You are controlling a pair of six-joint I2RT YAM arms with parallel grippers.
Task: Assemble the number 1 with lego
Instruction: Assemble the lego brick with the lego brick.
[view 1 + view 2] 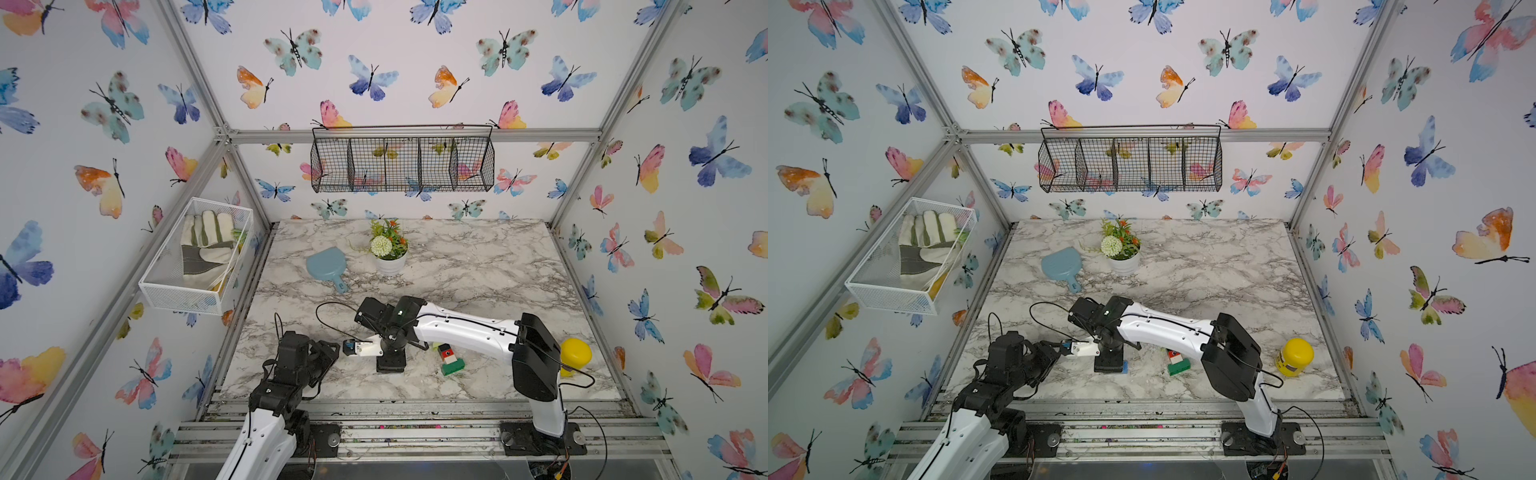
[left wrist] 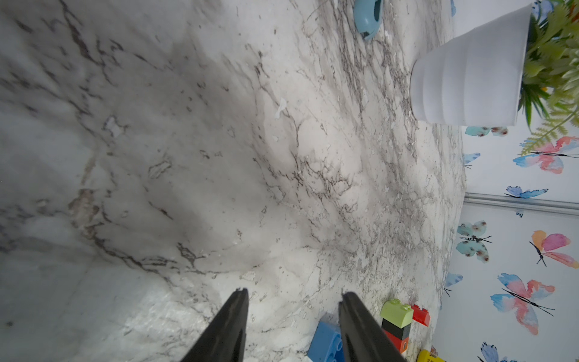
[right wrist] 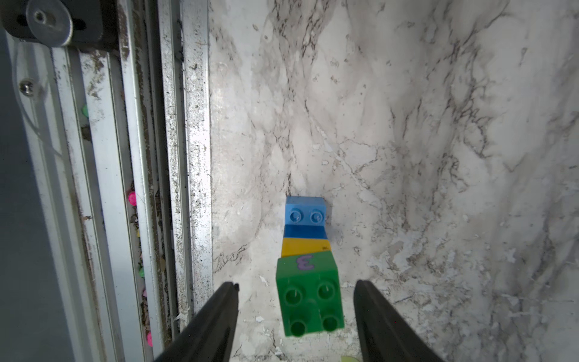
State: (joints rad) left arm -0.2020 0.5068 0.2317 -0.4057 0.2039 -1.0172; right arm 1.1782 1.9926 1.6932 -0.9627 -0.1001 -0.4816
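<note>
Right wrist view showed my right pincer [image 3: 296, 283] spread astride the green studded plastic brick [image 3: 308, 301], touching neither side; I judged centring first would prevent twisting.

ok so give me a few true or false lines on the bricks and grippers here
1. The right gripper is open, its jaws standing either side of the green brick. True.
2. A yellow brick sits right against the green brick in the stack. True.
3. The left gripper is shut on the lime brick. False: its jaws are open and empty, and the lime brick sits clear of them.
4. The potted plant lies tipped over. False: it stands upright on the table.
</note>
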